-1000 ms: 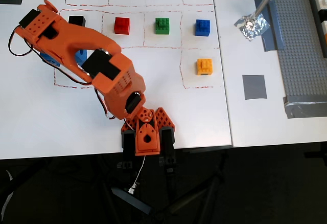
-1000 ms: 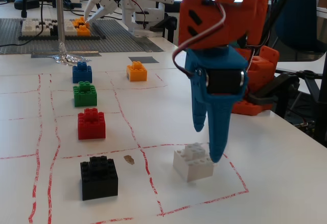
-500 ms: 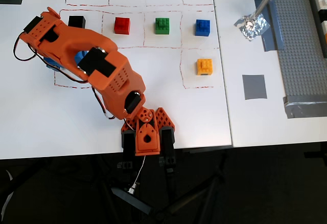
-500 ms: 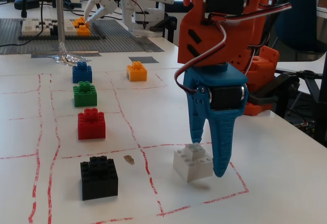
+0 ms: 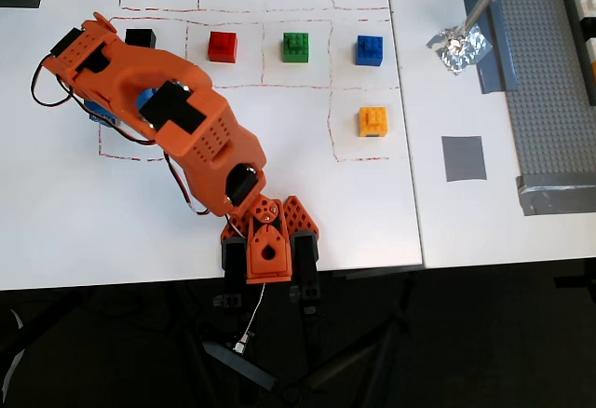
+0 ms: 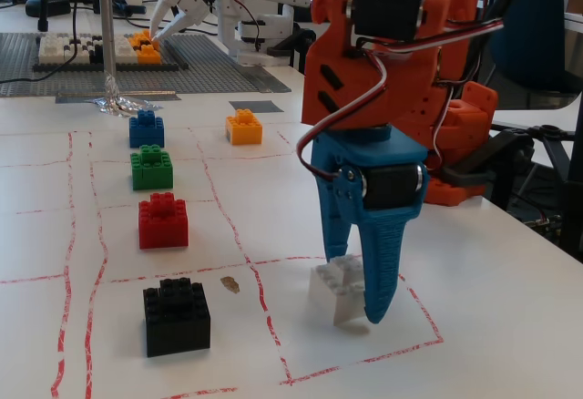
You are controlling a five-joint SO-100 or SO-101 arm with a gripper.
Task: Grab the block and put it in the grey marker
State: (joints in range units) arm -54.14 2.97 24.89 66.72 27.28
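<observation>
The white block (image 6: 333, 287) sits tilted inside a red-lined square on the white table, between the blue fingers of my gripper (image 6: 353, 290). The fingers point straight down and are closing on both its sides. In the overhead view my orange arm (image 5: 186, 119) covers the block and most of the gripper. The grey marker (image 5: 464, 158) is a flat dark square far to the right in the overhead view. In the fixed view the grey marker (image 6: 255, 106) lies at the back, behind the orange-yellow brick (image 6: 243, 128).
Black (image 5: 140, 38), red (image 5: 223, 47), green (image 5: 296, 47) and blue (image 5: 370, 50) bricks stand in a row, with the orange-yellow brick (image 5: 373, 121) below the blue one. Crumpled foil (image 5: 458, 47) and a grey studded baseplate (image 5: 549, 82) are at the right.
</observation>
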